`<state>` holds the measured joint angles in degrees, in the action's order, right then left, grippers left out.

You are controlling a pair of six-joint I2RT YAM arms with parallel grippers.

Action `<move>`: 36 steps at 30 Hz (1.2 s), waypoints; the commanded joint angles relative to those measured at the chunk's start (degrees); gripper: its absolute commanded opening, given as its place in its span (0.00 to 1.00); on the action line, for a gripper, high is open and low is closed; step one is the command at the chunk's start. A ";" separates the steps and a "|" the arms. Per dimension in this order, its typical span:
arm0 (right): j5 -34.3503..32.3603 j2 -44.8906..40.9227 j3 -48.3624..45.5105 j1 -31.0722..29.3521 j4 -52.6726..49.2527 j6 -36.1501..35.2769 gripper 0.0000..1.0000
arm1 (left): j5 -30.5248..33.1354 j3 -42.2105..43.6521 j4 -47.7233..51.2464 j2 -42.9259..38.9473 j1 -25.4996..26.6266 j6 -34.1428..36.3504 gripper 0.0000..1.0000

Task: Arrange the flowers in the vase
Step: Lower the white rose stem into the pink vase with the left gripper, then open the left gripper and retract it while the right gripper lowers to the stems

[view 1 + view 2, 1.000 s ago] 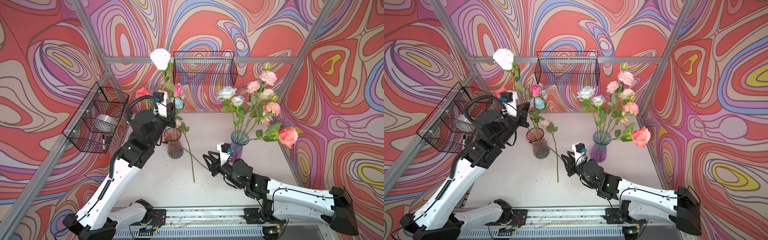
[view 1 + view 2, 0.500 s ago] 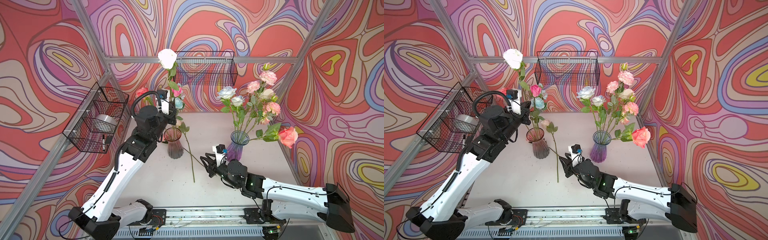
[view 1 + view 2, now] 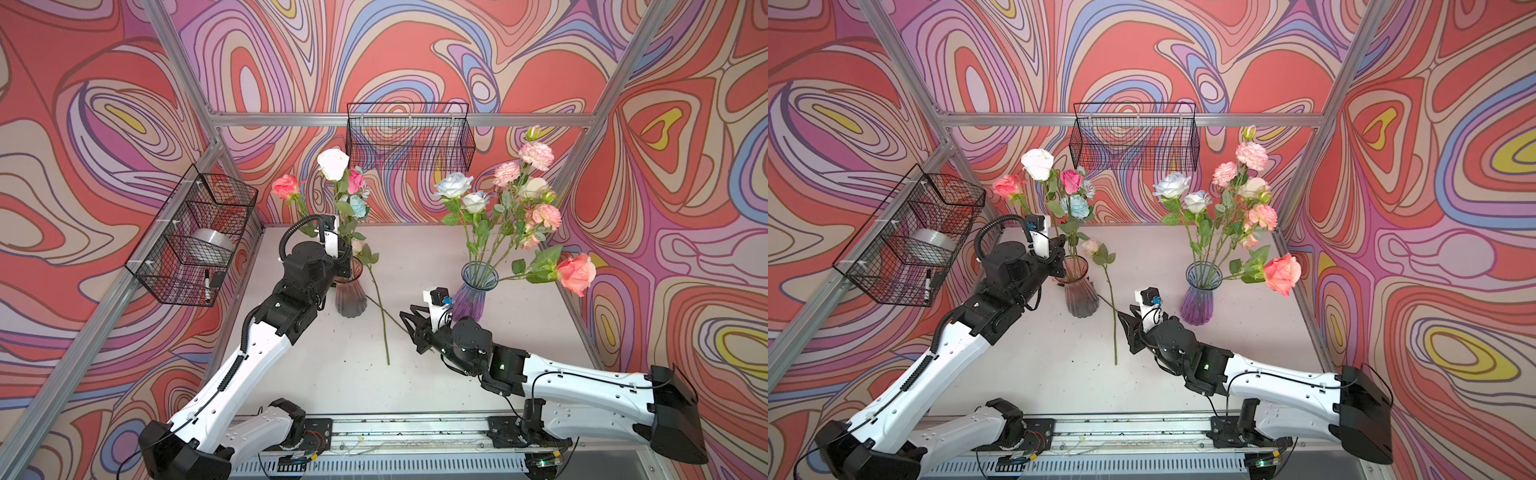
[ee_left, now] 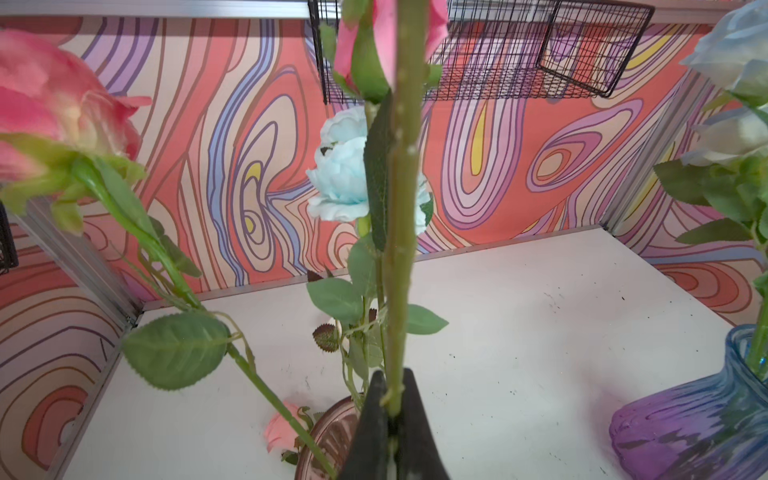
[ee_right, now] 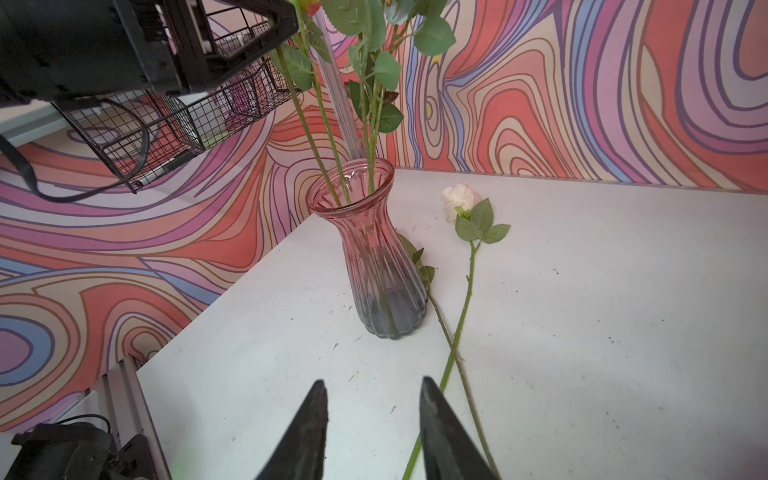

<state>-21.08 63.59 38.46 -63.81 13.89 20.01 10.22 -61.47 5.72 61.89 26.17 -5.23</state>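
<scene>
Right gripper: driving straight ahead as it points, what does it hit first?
Likely the pink vase, dead ahead of the open right gripper. The loose stems on the table lie well below the fingertips.

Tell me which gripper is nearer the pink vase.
Left. The left gripper is just above the pink vase, shut on the white rose; the right gripper sits open, apart from it, well above the table.
</scene>
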 commanded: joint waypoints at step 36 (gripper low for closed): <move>6.44 18.84 19.76 10.84 -21.82 4.86 0.34 | 1.12 -5.70 39.95 -25.28 -0.73 -9.24 0.89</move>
<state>-18.85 80.47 56.36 -54.15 -5.10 23.29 9.04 -67.18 42.22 38.89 25.76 -12.99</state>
